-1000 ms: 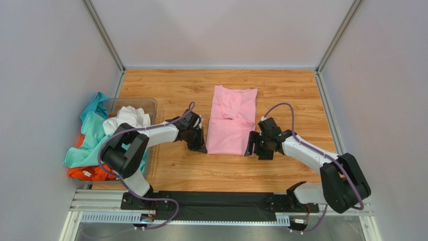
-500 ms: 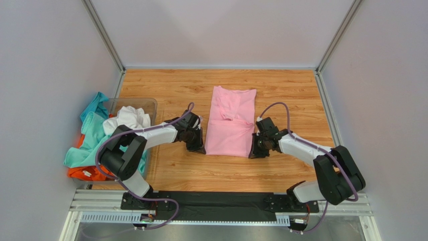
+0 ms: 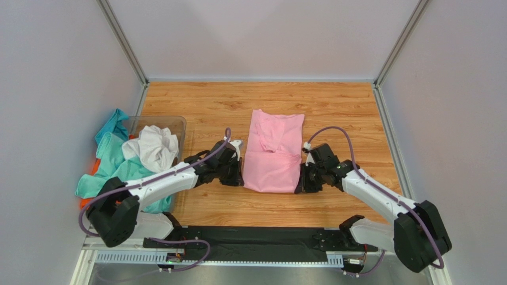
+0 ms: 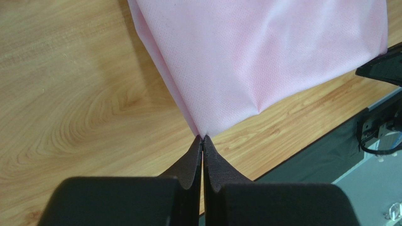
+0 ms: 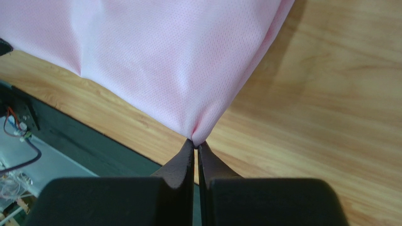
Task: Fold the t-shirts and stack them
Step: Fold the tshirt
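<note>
A light pink t-shirt [image 3: 274, 152] lies folded lengthwise in the middle of the wooden table, sleeves tucked in. My left gripper [image 3: 239, 180] is shut on its near left corner; in the left wrist view the pink fabric [image 4: 264, 52] fans out from the pinched tips [image 4: 203, 138]. My right gripper [image 3: 301, 185] is shut on the near right corner, the cloth [image 5: 160, 56] stretching away from its tips [image 5: 196, 142]. The near hem hangs taut between both grippers, lifted a little off the wood. Teal [image 3: 110, 159], white [image 3: 154, 146] and orange [image 3: 100, 205] t-shirts are heaped at the left.
A clear plastic bin [image 3: 171, 122] at the left edge holds the heap of shirts, which spills over its sides. The black base rail [image 3: 256, 240] runs along the near edge, close behind both grippers. White walls enclose the table on three sides.
The right gripper moved in onto the near right corner of the pink shirt and shut on it. Both grippers then drew the shirt's near end toward the table's near edge.
</note>
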Tool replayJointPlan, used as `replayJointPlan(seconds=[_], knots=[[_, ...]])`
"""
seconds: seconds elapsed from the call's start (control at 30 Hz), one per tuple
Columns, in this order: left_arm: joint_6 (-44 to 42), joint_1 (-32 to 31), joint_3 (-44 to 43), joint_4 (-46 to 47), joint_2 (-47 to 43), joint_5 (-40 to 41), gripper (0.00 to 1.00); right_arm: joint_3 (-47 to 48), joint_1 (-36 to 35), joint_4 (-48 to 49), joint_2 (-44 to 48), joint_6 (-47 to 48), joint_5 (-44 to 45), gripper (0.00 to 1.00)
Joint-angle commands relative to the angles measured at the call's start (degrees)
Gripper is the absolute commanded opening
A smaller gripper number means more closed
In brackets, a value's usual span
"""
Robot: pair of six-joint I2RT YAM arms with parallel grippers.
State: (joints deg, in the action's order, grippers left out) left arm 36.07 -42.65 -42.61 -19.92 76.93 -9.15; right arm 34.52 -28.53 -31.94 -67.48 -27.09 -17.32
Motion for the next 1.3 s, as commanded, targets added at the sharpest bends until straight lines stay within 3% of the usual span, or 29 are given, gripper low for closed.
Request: replayJointPlan(seconds=[0.0, 0.27, 0.57, 0.77, 0.97, 1.2, 1.27], knots=[[0.0, -1.6, 2.8, 0.0, -7.4, 3.0, 0.00, -0.6, -1.5, -7.0, 5.4, 0.8, -4.2, 0.00], [3.6, -5.5, 4.2, -7.9, -23.3, 4.4, 0.00, 1.9, -7.1, -16.6, 16.4, -2.6, -12.8, 0.00], [5.9, -5.9, 0.6, -17.3, -37.9, 2.6, 0.00, 6.2, -10.5, -20.6, 19.8, -5.0, -28.4, 0.00], [6.1, -6.0, -2.6, -21.0, -41.4, 3.9, 0.00, 8.6, -12.2, -19.5, 21.6, -8.4, -34.8, 0.00], [5.3, -6.0, -4.6, -21.9, -42.1, 5.5, 0.00, 8.4, -12.1, -18.6, 21.5, -11.8, -34.1, 0.00], [4.7, -5.9, -4.5, -19.8, -40.3, 13.1, 0.00, 8.4, -9.8, -18.5, 19.6, -10.9, -30.3, 0.00], [7.2, -5.9, -3.8, -19.8, -39.1, 19.4, 0.00, 8.2, -7.7, -18.6, 19.3, -9.7, -29.1, 0.00]])
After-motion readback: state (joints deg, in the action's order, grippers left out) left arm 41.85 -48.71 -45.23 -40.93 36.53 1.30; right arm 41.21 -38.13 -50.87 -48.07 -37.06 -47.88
